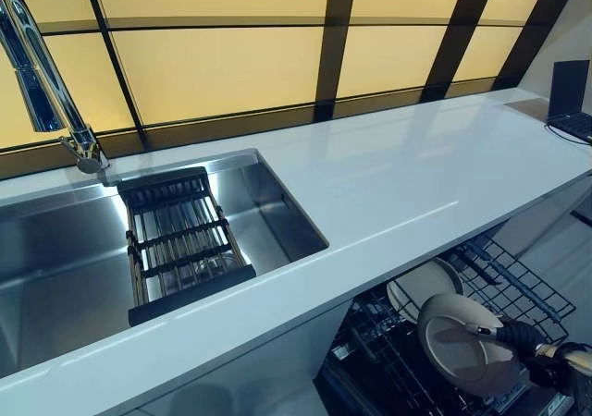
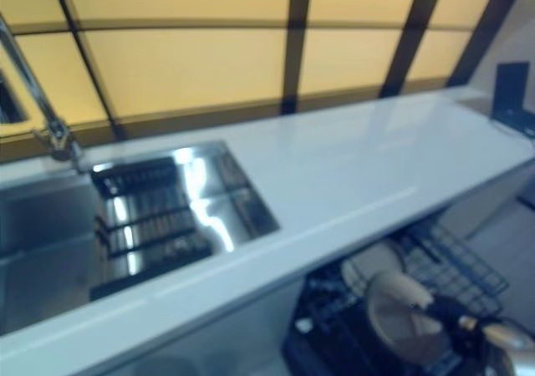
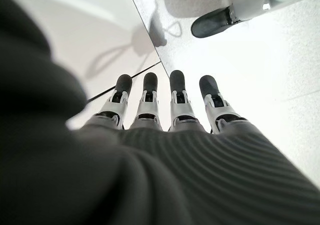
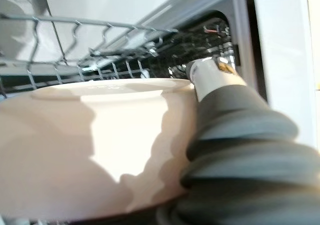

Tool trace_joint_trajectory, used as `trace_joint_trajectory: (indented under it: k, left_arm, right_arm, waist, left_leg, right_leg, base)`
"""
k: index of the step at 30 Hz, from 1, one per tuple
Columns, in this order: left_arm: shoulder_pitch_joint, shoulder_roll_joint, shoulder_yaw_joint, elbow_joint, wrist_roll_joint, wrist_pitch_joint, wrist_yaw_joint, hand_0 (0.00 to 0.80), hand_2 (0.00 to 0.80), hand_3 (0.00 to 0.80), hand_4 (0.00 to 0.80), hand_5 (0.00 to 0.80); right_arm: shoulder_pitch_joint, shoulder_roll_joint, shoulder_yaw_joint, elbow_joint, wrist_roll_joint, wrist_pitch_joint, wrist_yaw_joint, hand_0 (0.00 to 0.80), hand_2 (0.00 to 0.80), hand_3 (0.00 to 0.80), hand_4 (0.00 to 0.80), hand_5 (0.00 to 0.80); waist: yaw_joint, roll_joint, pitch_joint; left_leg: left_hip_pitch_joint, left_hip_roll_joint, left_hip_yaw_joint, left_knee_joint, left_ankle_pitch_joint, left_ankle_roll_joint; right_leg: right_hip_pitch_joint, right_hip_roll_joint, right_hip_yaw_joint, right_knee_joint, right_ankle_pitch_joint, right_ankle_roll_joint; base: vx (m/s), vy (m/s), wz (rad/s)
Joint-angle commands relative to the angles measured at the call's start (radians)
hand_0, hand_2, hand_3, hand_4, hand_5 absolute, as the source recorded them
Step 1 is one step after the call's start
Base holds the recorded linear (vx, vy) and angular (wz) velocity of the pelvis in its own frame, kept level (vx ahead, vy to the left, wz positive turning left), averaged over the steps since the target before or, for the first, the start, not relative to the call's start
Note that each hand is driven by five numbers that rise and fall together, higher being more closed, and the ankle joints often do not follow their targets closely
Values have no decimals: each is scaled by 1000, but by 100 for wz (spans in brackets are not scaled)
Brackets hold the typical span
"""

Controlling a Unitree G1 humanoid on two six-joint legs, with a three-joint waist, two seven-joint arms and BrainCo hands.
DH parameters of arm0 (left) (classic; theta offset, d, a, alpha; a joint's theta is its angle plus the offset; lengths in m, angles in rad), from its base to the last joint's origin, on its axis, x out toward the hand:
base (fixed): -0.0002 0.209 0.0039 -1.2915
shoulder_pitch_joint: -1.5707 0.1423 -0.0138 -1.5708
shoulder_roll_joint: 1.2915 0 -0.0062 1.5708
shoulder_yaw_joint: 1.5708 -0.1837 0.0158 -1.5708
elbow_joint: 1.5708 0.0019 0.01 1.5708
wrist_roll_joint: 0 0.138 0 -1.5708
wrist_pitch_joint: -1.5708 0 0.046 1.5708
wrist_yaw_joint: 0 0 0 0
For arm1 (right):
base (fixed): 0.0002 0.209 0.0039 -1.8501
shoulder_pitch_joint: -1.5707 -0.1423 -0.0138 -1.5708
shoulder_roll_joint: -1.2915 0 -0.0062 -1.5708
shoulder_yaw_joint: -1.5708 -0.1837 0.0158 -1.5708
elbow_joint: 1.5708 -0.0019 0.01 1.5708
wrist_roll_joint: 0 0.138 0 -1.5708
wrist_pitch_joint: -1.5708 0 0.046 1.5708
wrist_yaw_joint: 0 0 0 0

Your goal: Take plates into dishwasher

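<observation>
My right hand point(image 1: 539, 349) is shut on a cream plate point(image 1: 456, 345) and holds it over the open dishwasher's wire rack point(image 1: 520, 288) below the counter. In the right wrist view the plate point(image 4: 90, 150) fills the foreground, with my thumb point(image 4: 210, 75) over its rim and the rack point(image 4: 100, 40) just past it. A second pale plate point(image 1: 421, 285) stands in the rack under the counter edge. My left hand point(image 3: 165, 135) shows only in its own wrist view, fingers straight, empty, hanging over the floor.
A white countertop point(image 1: 398, 185) runs across above the dishwasher. A steel sink point(image 1: 55, 259) with a black drying rack point(image 1: 180, 240) and a tap point(image 1: 42, 83) lies at the left. A laptop point(image 1: 569, 97) sits at the counter's far right.
</observation>
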Motion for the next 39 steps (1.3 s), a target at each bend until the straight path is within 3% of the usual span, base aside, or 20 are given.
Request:
trace_joint_trajectory:
  k: [1, 25, 38, 39]
  left_arm:
    - [-63, 2, 9, 38, -37, -29, 16, 0, 0, 0, 0, 0]
    - [-99, -15, -8, 33, -28, -29, 3, 0, 0, 0, 0, 0]
    - [-113, -26, -20, 34, -34, -26, 6, 0, 0, 0, 0, 0]
    - [-113, -25, -21, 34, -35, -26, 7, 0, 0, 0, 0, 0]
  right_arm:
    - [-100, 15, 33, 29, -45, -10, 4, 800, 800, 800, 800, 800]
    - [-123, 163, 161, 178, -249, -118, -68, 800, 800, 800, 800, 800]
    - [-147, 169, 185, 212, -286, -130, -96, 800, 800, 800, 800, 800]
    - [-147, 168, 185, 210, -285, -122, -111, 0, 0, 0, 0, 0]
  waist:
    - [22, -32, -25]
    - [49, 17, 0]
    - [56, 23, 6]
    - [56, 23, 6]
  left_leg:
    - [54, 46, -36, -1, -64, -50]
    - [35, 36, -62, -1, -52, -51]
    - [25, 29, -73, -1, -50, -49]
    - [25, 28, -73, -1, -50, -49]
  right_leg:
    - [-56, -83, -5, 15, 65, 102]
    - [-65, -99, -20, 17, 63, 100]
    - [-71, -100, -18, 18, 64, 98]
    - [-71, -99, -17, 18, 64, 98]
  base:
    - [0, 0, 0]
    - [-3, 1, 1]
    - [0, 0, 0]
    - [0, 0, 0]
